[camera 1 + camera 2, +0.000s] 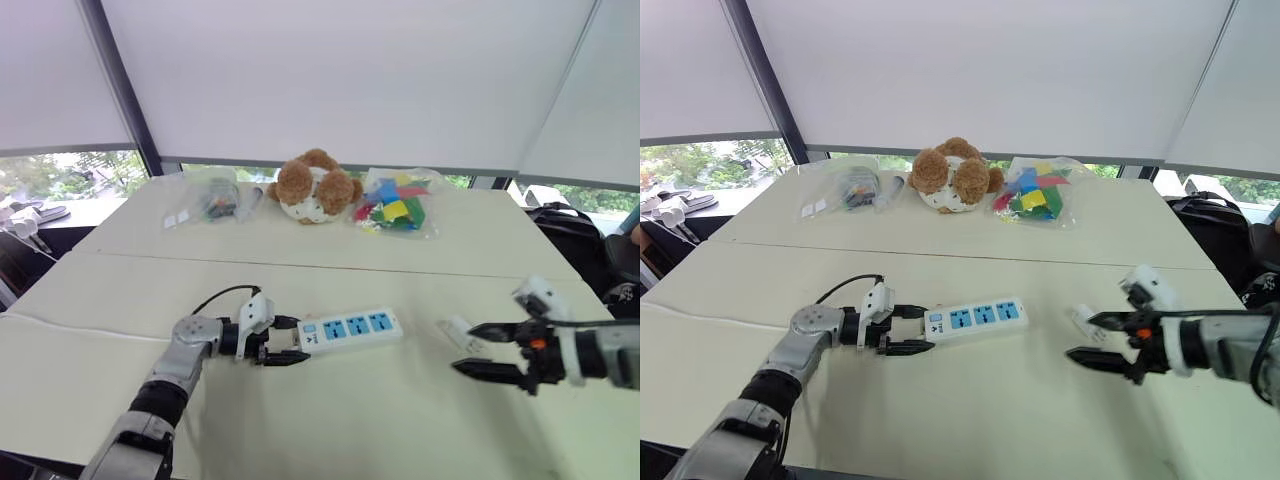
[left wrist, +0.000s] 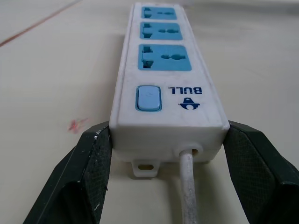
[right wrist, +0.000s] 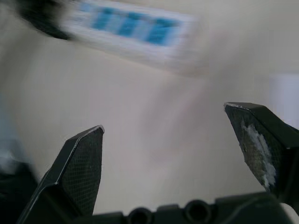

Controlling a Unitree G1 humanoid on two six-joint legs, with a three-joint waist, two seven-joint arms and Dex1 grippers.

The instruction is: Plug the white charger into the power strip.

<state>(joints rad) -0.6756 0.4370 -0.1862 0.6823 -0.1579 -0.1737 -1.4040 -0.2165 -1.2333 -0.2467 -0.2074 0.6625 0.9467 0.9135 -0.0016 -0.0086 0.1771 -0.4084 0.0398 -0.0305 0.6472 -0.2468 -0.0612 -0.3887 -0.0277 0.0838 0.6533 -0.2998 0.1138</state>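
The white power strip (image 1: 352, 328), with three blue sockets, lies flat on the cream table left of centre. My left gripper (image 1: 293, 341) is shut on its cable end; in the left wrist view the black pads (image 2: 96, 172) press both sides of the strip (image 2: 163, 70) beside its switch and cable. The small white charger (image 1: 460, 332) lies on the table to the right of the strip. My right gripper (image 1: 463, 349) is still moving above the table, not yet at the charger, open, its two fingers (image 3: 79, 163) spread wide with nothing between them.
At the back of the table sit a brown teddy bear (image 1: 312, 187), a clear bag of coloured blocks (image 1: 395, 205) and another clear bag (image 1: 212, 200). The strip's thin cable (image 1: 215, 297) loops back by my left forearm. A dark backpack (image 1: 570, 225) stands off the right edge.
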